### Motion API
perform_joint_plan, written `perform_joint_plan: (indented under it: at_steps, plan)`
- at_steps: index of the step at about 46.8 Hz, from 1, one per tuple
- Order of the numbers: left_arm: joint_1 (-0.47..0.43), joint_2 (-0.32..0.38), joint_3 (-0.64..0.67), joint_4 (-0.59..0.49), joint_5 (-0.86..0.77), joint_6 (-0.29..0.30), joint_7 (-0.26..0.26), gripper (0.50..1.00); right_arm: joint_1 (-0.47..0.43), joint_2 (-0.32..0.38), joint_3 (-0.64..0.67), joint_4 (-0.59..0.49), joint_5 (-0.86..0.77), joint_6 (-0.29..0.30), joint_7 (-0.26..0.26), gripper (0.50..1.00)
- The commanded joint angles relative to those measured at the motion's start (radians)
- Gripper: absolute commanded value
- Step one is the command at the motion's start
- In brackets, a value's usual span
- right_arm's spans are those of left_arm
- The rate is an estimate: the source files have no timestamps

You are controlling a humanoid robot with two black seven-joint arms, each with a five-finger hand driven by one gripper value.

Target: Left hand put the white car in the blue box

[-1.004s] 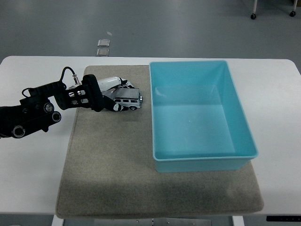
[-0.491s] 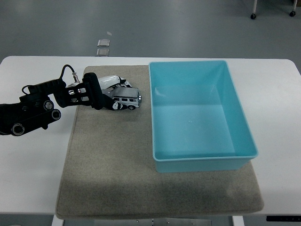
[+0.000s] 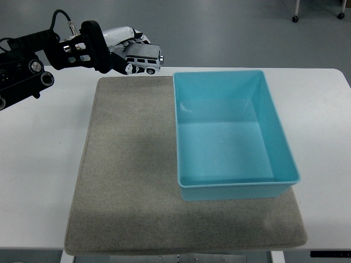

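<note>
White car (image 3: 143, 58) outside blue box (image 3: 232, 181)

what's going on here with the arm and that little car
The left robot hand grips a white toy car and holds it in the air, up and to the left of the blue box. The box sits empty on a grey mat on the white table. The car has not reached the box yet. The right arm is out of view.
</note>
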Motion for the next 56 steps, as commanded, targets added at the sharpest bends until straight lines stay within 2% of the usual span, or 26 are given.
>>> perform_joint_plan:
  at_steps: [1,6,19,26,33,46,56]
  plan:
    - [-0.042,-0.012,-0.003,-0.026,-0.001,-0.016,0.005,0.5,0.001,0.0,0.0,0.0,0.0,0.0,0.0,0.936]
    - [-0.078,-0.038,-0.003,-0.067,0.002,-0.028,0.015,0.5,-0.001,0.0,0.0,0.0,0.0,0.0,0.0,0.936]
    - [-0.094,-0.148,0.023,-0.161,0.03,-0.051,0.018,0.5,0.001,0.0,0.0,0.002,0.0,0.0,0.0,0.936]
    - [-0.081,-0.24,0.083,-0.161,0.103,-0.053,0.015,0.5,0.001,0.0,0.0,0.0,0.0,0.0,0.0,0.936]
    - [-0.052,-0.303,0.141,-0.156,0.119,-0.053,0.008,0.5,-0.001,0.0,0.0,0.0,0.0,0.0,0.0,0.936]
    - [0.005,-0.378,0.183,-0.103,0.172,-0.053,-0.005,0.5,0.001,0.0,0.0,0.0,0.0,0.0,0.0,0.936]
    - [0.028,-0.406,0.184,-0.081,0.194,-0.054,-0.006,0.5,-0.001,0.0,0.0,0.0,0.0,0.0,0.0,0.936]
